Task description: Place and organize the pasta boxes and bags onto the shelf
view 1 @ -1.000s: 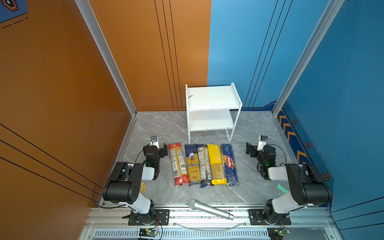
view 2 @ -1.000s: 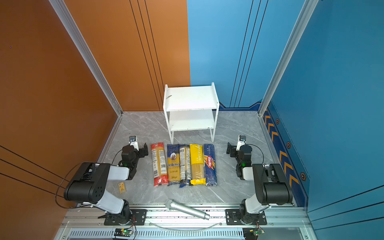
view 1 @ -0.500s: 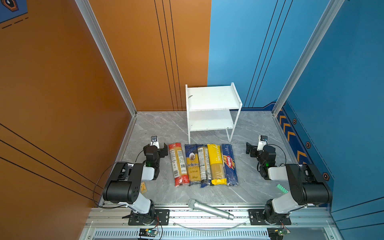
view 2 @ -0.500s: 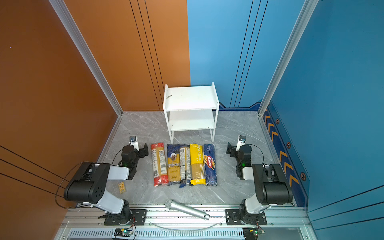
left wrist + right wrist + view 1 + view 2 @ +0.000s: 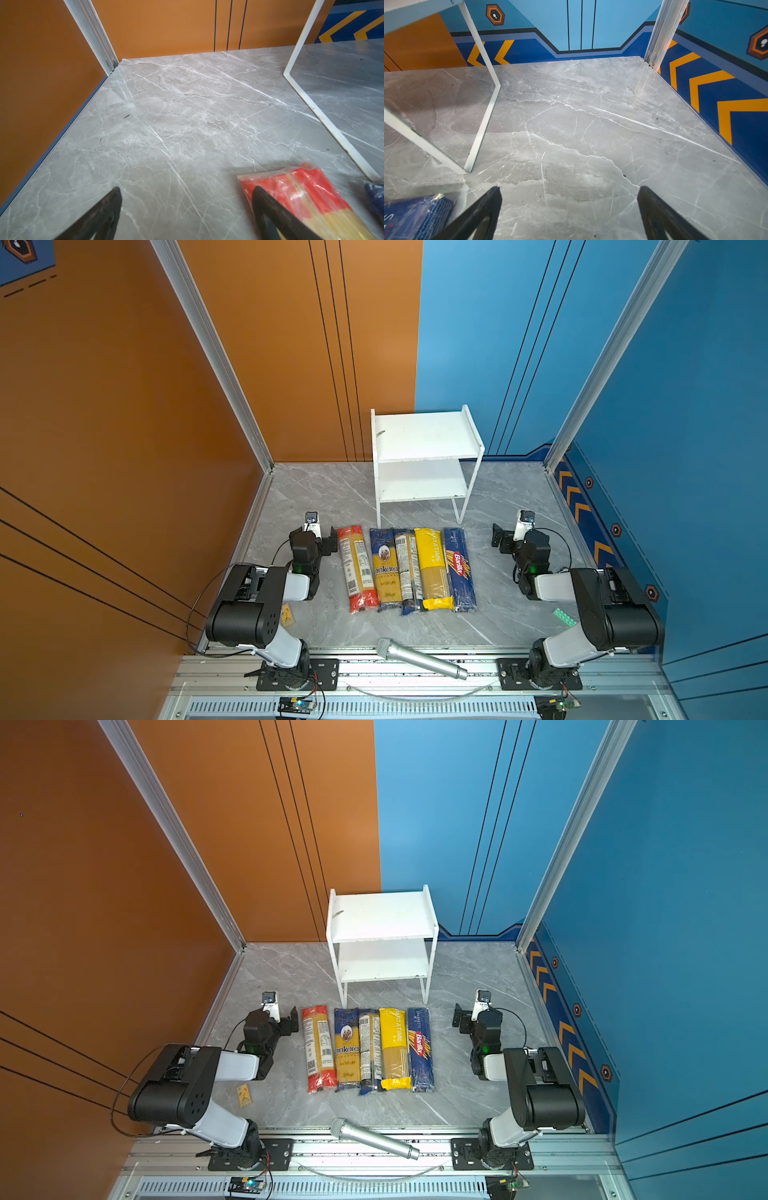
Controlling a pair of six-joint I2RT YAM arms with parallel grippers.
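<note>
Pasta packs (image 5: 405, 568) lie side by side on the marble table (image 5: 324, 497), just in front of the white shelf (image 5: 424, 435). Left gripper (image 5: 187, 188) sits beside the red-ended bag (image 5: 357, 568), jaws spread wide; right gripper (image 5: 569, 188) near the blue Barilla pack (image 5: 459, 568), jaws wide too.
</note>
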